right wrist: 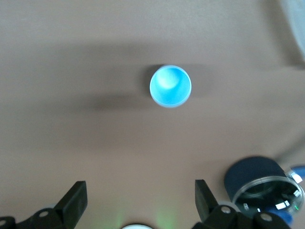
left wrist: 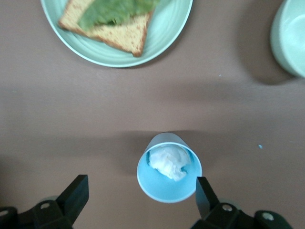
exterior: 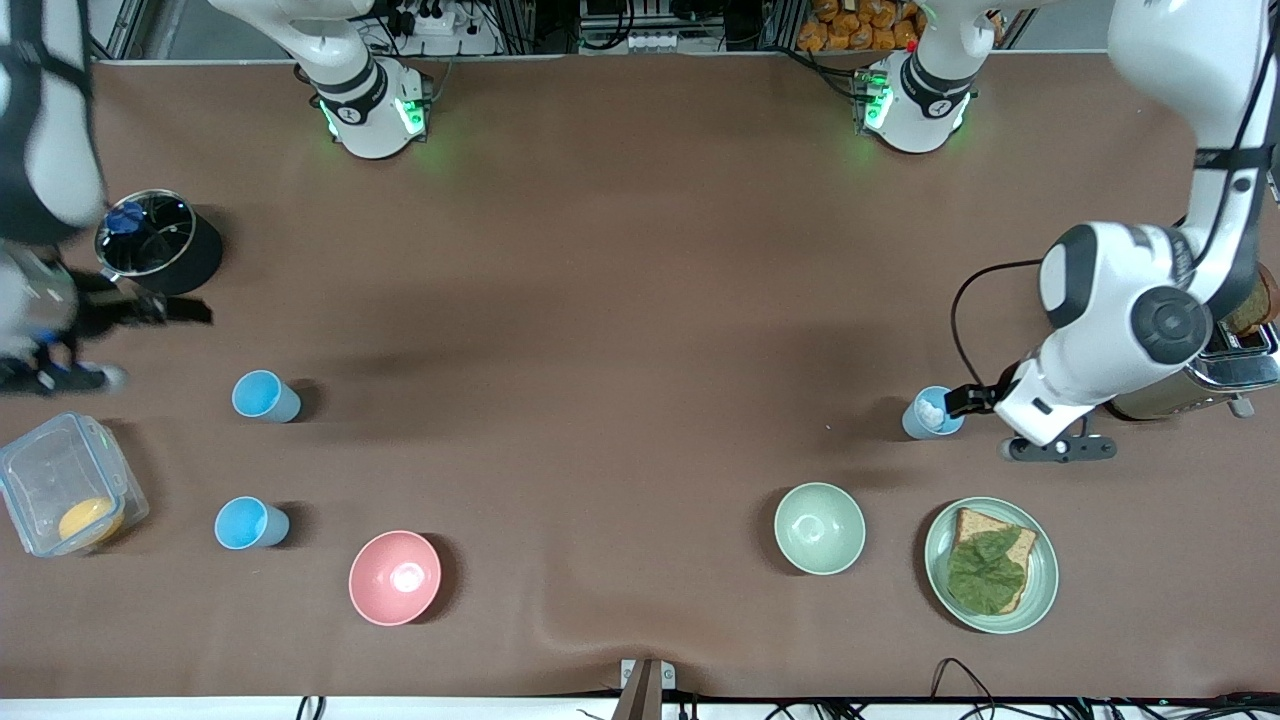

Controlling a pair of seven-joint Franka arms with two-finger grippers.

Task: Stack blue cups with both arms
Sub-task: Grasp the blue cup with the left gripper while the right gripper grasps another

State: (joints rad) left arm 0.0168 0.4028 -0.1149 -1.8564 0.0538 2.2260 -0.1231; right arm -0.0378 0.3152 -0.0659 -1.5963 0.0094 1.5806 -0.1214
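Observation:
Three blue cups stand on the brown table. Two are at the right arm's end: one (exterior: 265, 396) and one (exterior: 250, 523) nearer the front camera. The third cup (exterior: 932, 412) at the left arm's end holds a crumpled white lump (left wrist: 167, 161). My left gripper (exterior: 985, 415) is low beside this cup and open. In the left wrist view the cup (left wrist: 169, 186) sits between the open fingers, close to one finger (left wrist: 205, 193). My right gripper (exterior: 110, 340) hangs open and empty over the table edge at its end. One empty cup (right wrist: 170, 86) shows in its wrist view, apart from the gripper (right wrist: 138, 200).
A pink bowl (exterior: 395, 577) and a pale green bowl (exterior: 819, 527) sit near the front edge. A green plate (exterior: 1040, 590) holds toast with lettuce. A toaster (exterior: 1200, 385) stands by the left arm. A black pot (exterior: 158, 245) and a clear plastic box (exterior: 60, 485) stand at the right arm's end.

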